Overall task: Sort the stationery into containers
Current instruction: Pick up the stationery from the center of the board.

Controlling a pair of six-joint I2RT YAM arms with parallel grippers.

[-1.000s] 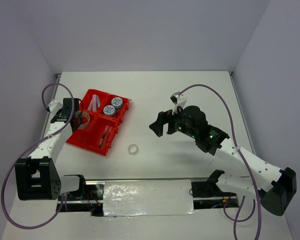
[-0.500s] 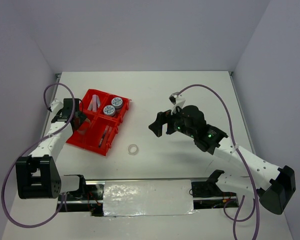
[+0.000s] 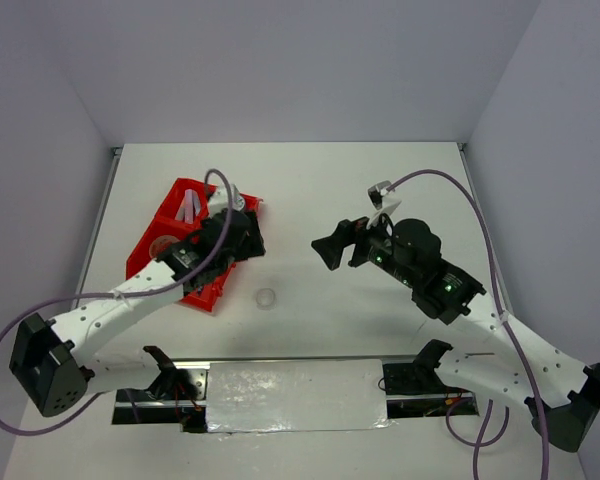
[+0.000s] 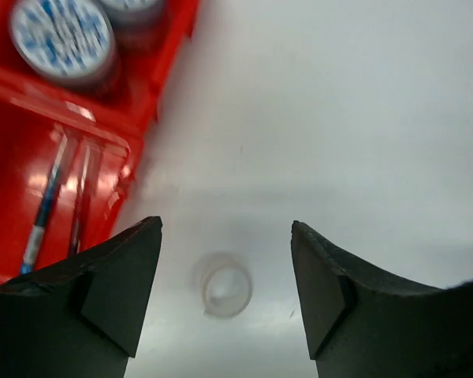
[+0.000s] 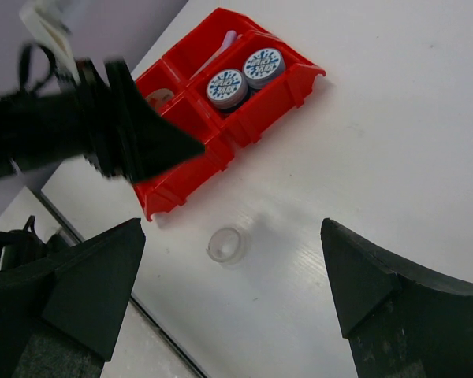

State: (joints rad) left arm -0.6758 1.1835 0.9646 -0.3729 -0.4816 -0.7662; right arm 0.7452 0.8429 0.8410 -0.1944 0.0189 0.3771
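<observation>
A: Loose item?
B: One translucent tape ring [image 4: 226, 287], flat on the surface [image 4: 363, 118], near the red tray [image 5: 272, 106], not touching it.
A: Tray contents?
B: Two blue-white tape rolls [image 5: 227, 85] in one compartment. Pens [image 4: 51, 197] in the next, blurred, perhaps two.
A: Claws?
B: Left claw [image 4: 225, 228] above the ring, fingers apart, empty. Right claw [image 3: 330, 250] spread wide, empty, off to the side.

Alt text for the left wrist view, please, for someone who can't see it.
The open left hand hangs above a translucent tape ring lying on the white table. At left is the corner of a red tray holding blue-white tape rolls and two pens.
</observation>
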